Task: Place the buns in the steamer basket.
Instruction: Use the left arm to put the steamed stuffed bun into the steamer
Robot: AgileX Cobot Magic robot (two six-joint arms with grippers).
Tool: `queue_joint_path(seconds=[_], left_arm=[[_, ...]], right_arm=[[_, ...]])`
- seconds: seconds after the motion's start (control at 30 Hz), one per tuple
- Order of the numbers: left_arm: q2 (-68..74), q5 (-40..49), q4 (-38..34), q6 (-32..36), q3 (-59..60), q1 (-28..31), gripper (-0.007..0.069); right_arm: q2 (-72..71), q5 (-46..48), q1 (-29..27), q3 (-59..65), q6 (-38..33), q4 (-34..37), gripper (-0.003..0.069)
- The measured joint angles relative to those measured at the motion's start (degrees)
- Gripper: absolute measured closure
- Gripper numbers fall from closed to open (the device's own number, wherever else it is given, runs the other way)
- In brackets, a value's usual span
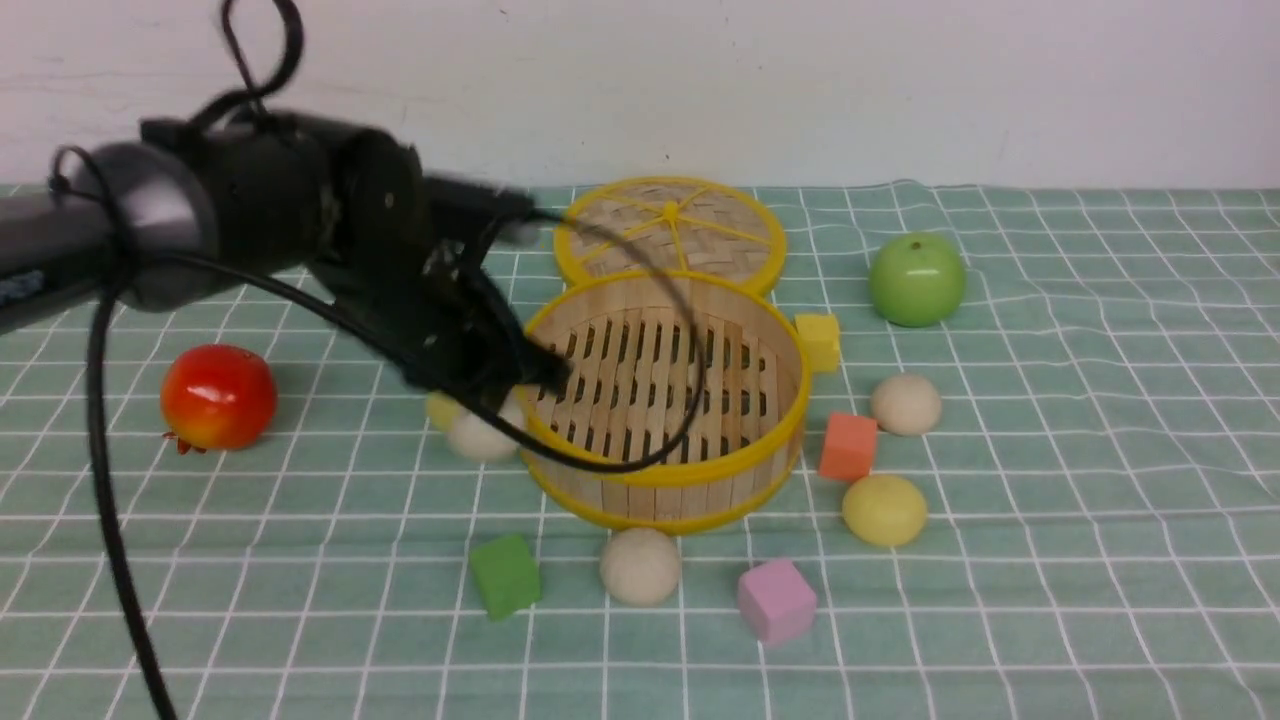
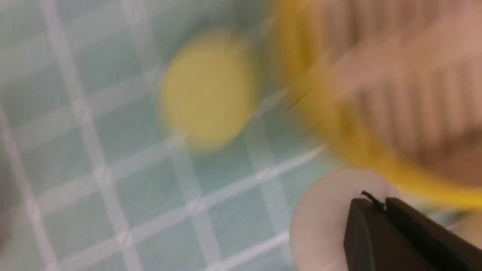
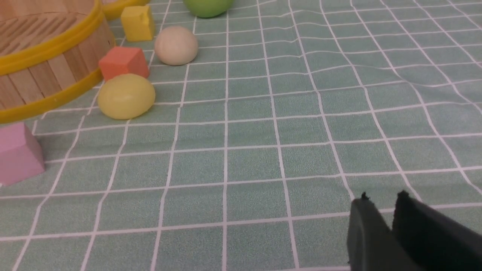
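Near side: beige bun (image 1: 640, 565) and pale yellow bun (image 1: 884, 508) on the cloth (image 1: 1100, 560), outside the empty steamer basket (image 1: 660, 500). The right gripper (image 3: 380, 201) is narrowly parted, holds nothing, well apart from both. The left gripper (image 2: 380, 203) is pressed together on a white bun (image 1: 478, 437), held just under its tips, by the basket's left wall. Smooth, round, no long axis. Left arm nearer.

A plain white wall (image 1: 900, 80) backs the green checked tablecloth (image 1: 1100, 500).
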Motion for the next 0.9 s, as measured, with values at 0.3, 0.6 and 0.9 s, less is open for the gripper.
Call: queue_joint_path(seconds=[0.3, 0.6, 0.9], left_arm=[[4.31, -12.76, -6.34, 4.40, -0.26, -2.54, 0.0627], [10.74, -16.49, -6.66, 6.38, -0.21, -2.45, 0.0447], [3.56, -13.83, -7.11, 0.68, -0.28, -0.88, 0.0305]], right_arm=[[0.00, 0.00, 0.00, 0.00, 0.00, 0.00, 0.0545], [0.00, 0.00, 0.00, 0.00, 0.00, 0.00, 0.0545], [0.00, 0.00, 0.00, 0.00, 0.00, 0.00, 0.0545]])
